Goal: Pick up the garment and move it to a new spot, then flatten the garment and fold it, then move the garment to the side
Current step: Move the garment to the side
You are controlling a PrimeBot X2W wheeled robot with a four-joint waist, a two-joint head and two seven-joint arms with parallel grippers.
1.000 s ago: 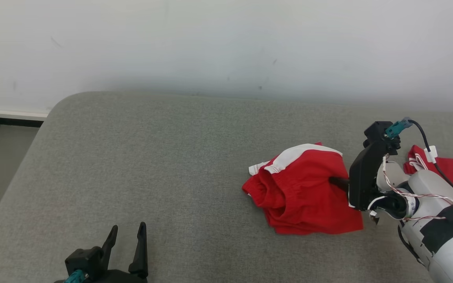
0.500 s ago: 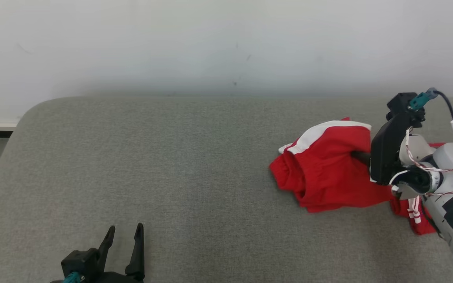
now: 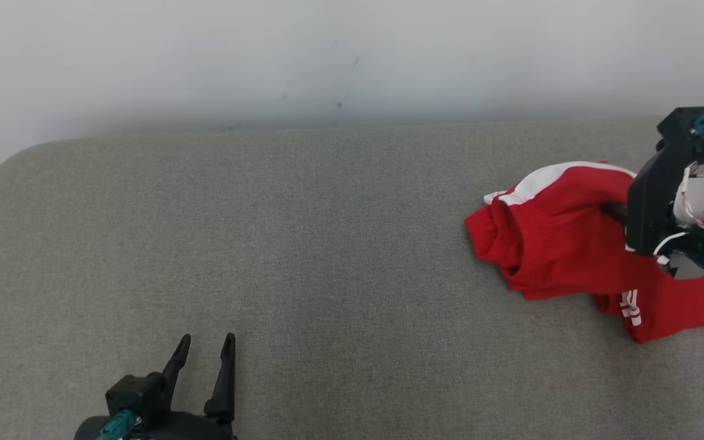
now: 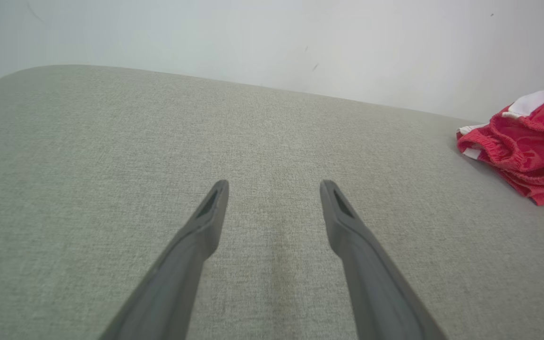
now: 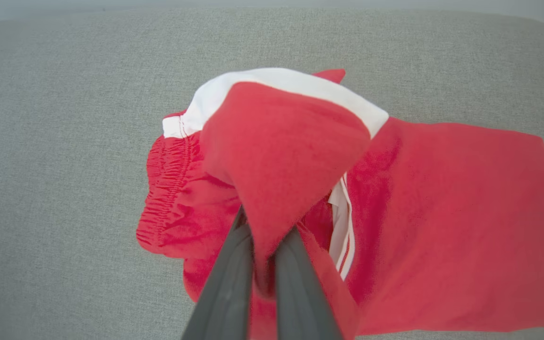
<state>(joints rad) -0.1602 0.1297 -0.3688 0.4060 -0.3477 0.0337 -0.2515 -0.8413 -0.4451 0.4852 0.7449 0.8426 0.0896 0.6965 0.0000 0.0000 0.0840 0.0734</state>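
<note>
Garment (image 3: pixel 560 244), head view: red cloth with white trim, bunched at the far right of the grey fabric-covered bench (image 3: pixel 266 244), close to its back edge, with a pale wall (image 3: pixel 327 49) behind. Upper fold lifted off the bench and pinched by the right gripper (image 3: pixel 613 212), reaching in from the right edge with jaws pressed together on the cloth, fingertips buried in the fold. Another red garment, marked with short white stripes, lying on the bench toward the lower right, under the held one. Left gripper (image 3: pixel 207 339) at the lower left, fingers pointing up the view, with jaws spread wide, holding nothing, well apart from the garment.

Left wrist view: left gripper (image 4: pixel 274 189) with two dark fingers spread over bare grey bench (image 4: pixel 111 141), nothing between them. Garment (image 4: pixel 531 141) at the right edge, resting on the bench, gathered elastic waistband turned toward the camera, white trim on top. Wall (image 4: pixel 253 33) beyond.

Right wrist view: right gripper (image 5: pixel 263 264) with jaws closed tight on a red fold of the garment (image 5: pixel 442 212). Fold rising tent-like from between the fingers, with a white band across its top. Gathered waistband at the left, thin white stripes just beside the fingers, and the other red garment spread out flatter to the right on the bench (image 5: pixel 64 94).
</note>
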